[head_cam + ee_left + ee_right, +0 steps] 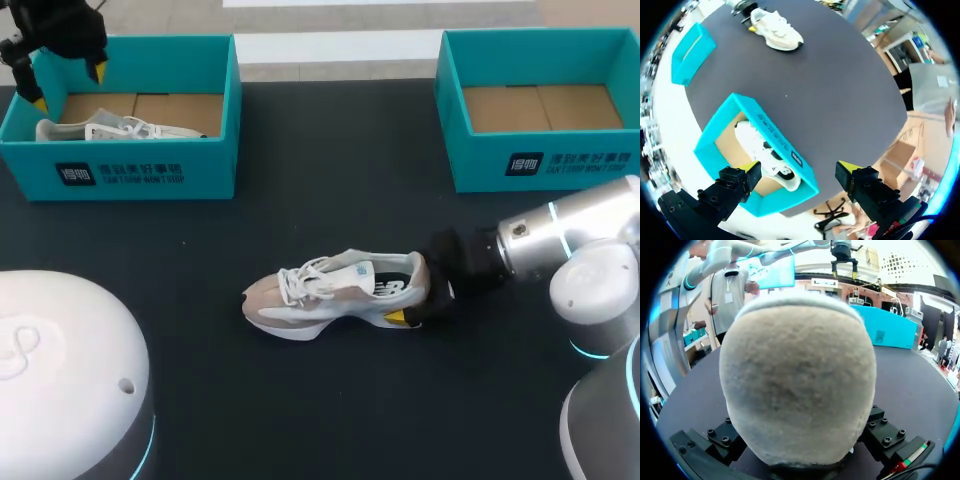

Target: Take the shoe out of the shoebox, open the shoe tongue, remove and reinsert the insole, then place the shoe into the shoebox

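A beige and white shoe stands upright mid-table, toe to the left. My right gripper clasps its heel from the right, one yellow tip showing at the near side of the sole. In the right wrist view the suede heel fills the gap between the fingers, and their tips are hidden. A second white shoe lies in the left teal shoebox. My left gripper hangs open above that box's far left corner. The left wrist view shows the box and its shoe below the spread tips.
An empty teal shoebox stands at the back right, with bare cardboard showing inside. My left arm's white base bulks at the near left. Dark tabletop lies between the two boxes and in front of the shoe.
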